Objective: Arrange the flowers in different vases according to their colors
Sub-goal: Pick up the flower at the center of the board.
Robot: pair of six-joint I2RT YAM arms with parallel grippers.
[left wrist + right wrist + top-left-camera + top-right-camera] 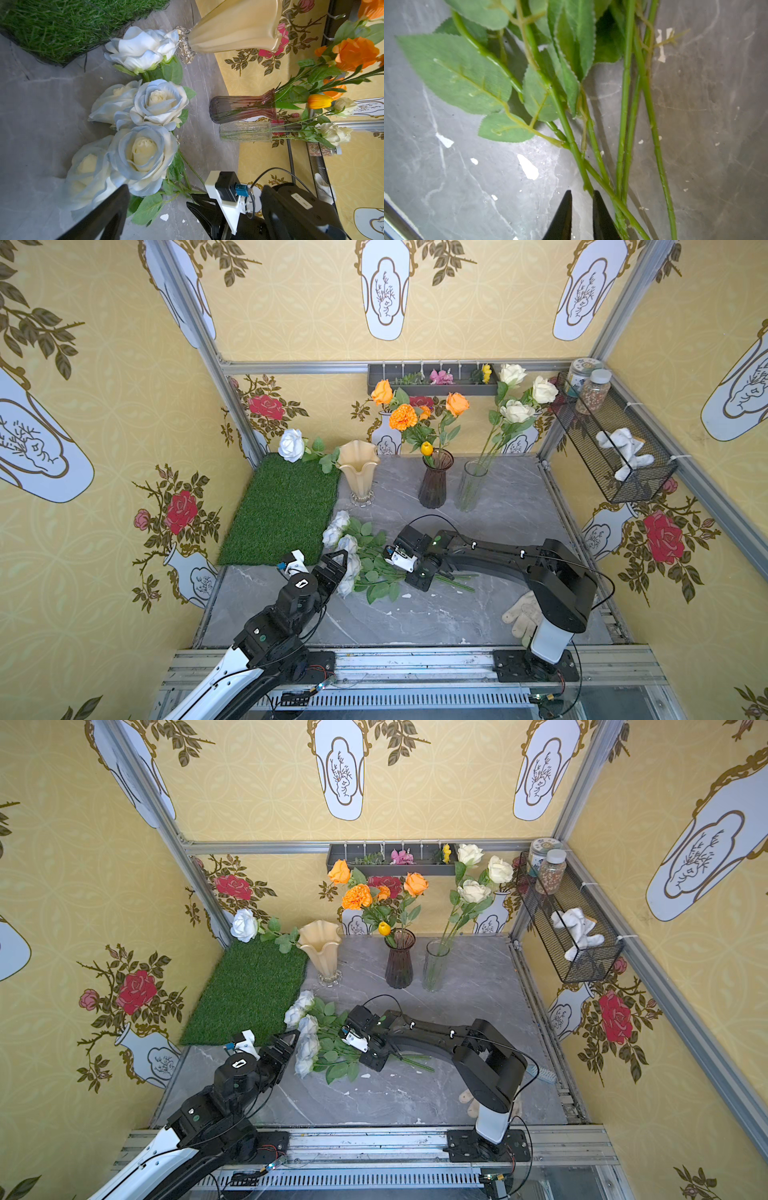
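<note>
- Left gripper (337, 566): jaws spread as wide as we see them, holding nothing. They sit just beside the bloom end of the loose bunch, with the nearest rose head close against them.
- Right gripper (581, 194): jaws drawn nearly together, with only a thin slit between the tips. They are down at the tabletop (467, 187) among the stems (623, 124). One green stem meets the tip of one jaw; we cannot tell whether it is pinched.
- Pale blue-white roses (348, 545): we count five, lying in a bunch on the tabletop. The heads point toward the grass mat (282, 510) and the stems run under the right gripper.
- One more white rose (291, 444) lies at the far edge of the grass mat, its leaves just beside the cream-amber vase (359, 472).
- We count three vases, all upright along the back of the tabletop.
- Purple ribbed vase (435, 485): it holds two orange roses (382, 392), one marigold (403, 417), one smaller orange bloom (424, 412) that is partly hidden, and one yellow tulip (427, 448).
- Clear cylinder vase (471, 485): it holds three cream-white roses (516, 411).
</note>
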